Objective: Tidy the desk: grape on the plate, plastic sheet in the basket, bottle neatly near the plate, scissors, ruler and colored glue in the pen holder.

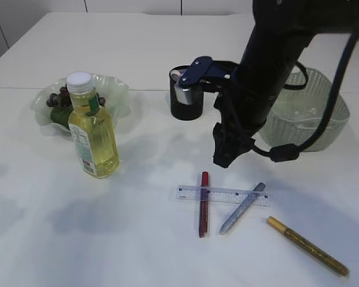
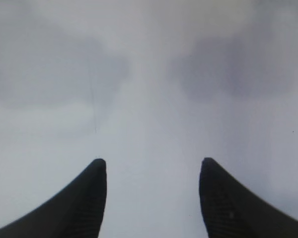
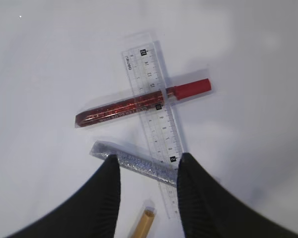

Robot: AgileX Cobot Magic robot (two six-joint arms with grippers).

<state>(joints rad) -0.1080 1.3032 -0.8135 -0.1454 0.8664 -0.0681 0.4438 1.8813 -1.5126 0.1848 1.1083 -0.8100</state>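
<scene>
A clear ruler lies on the white table with a red glitter glue and a silver glitter glue across it; a gold glue lies to the right. In the right wrist view the ruler, red glue, silver glue and gold glue show below my open, empty right gripper, which hovers above them. The bottle of yellow liquid stands by the green plate holding grapes. The black pen holder holds the scissors. My left gripper is open over bare table.
A pale green basket stands at the back right, behind my right arm; clear plastic seems to lie in it. The table's left front holds nothing but shadows.
</scene>
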